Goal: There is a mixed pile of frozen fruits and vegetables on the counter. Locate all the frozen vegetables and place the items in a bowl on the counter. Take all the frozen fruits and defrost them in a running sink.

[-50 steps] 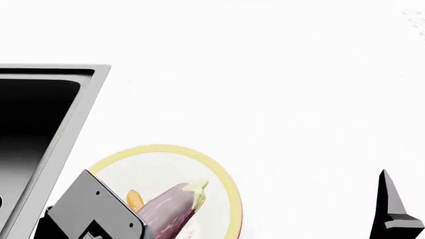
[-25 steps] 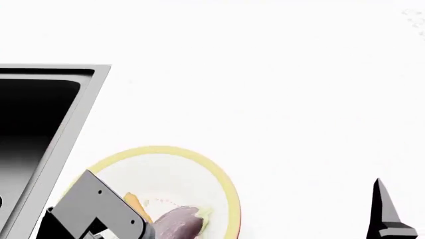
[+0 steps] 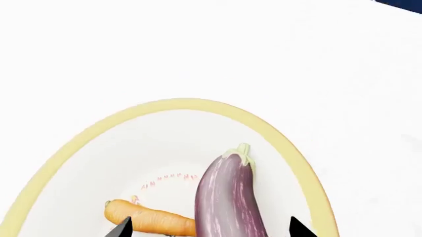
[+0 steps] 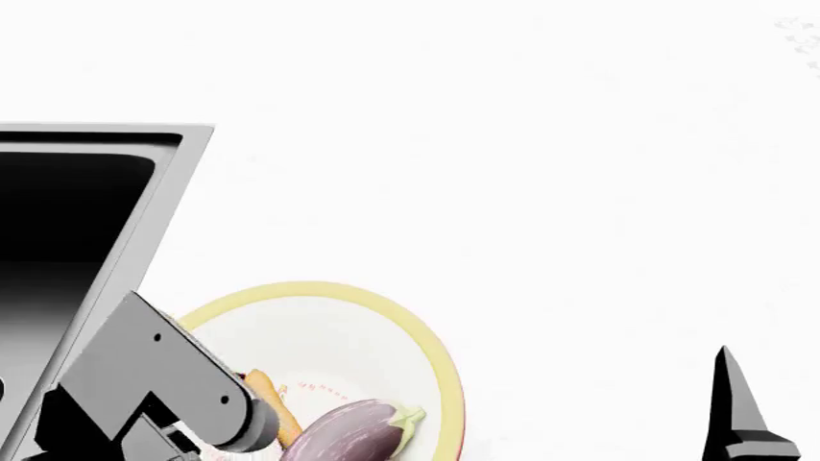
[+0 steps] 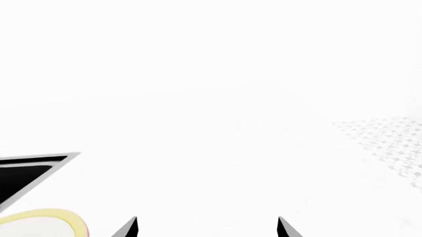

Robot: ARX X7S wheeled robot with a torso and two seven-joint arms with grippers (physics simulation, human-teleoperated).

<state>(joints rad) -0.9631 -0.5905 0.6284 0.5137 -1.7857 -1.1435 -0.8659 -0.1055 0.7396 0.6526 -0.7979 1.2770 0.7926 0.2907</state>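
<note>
Eggplant (image 3: 228,195) lay inside the bowl (image 3: 197,104), touching the carrot (image 3: 148,218). Left gripper (image 3: 209,228) hovered above with jaws wide apart, holding nothing; right gripper (image 5: 206,227) was also open and empty.

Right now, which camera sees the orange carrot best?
The left wrist view: the carrot lies nearly whole in the bowl beside the eggplant. The head view shows a sliver behind the arm; the right wrist view shows none.

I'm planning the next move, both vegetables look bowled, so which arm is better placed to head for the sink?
Left, probably. The left gripper hangs over the bowl, right beside the sink; the right gripper is farther off over bare counter.
</note>
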